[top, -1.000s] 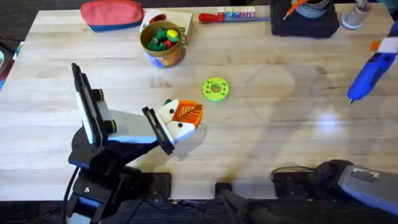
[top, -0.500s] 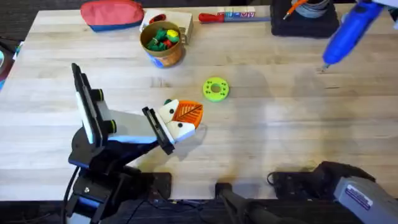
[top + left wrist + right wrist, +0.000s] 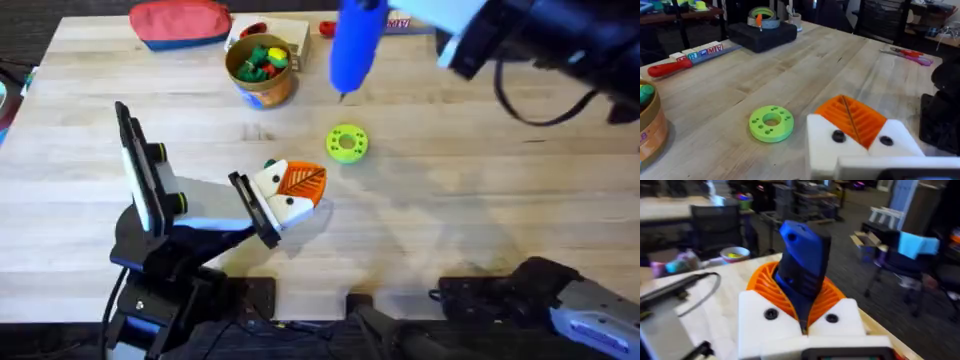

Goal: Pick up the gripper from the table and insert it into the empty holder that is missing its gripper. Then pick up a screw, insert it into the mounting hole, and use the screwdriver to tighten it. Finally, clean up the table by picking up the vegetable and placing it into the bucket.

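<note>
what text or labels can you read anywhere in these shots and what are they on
No text reads clearly.
Red-handled tool: its pale strip carries coloured letters, too blurred to read.
The bucket: a blue mark on its side, and in the left wrist view a faint mark at its edge, both unreadable.
The screwdriver, green disc and red pouch: no lettering visible.

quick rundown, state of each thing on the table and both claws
screwdriver: held tip down in the air, above the table near the bucket
right claw: shut on the screwdriver
left claw: resting low by the table, pads together
bucket: upright, toys inside
green disc: flat on the table
</note>
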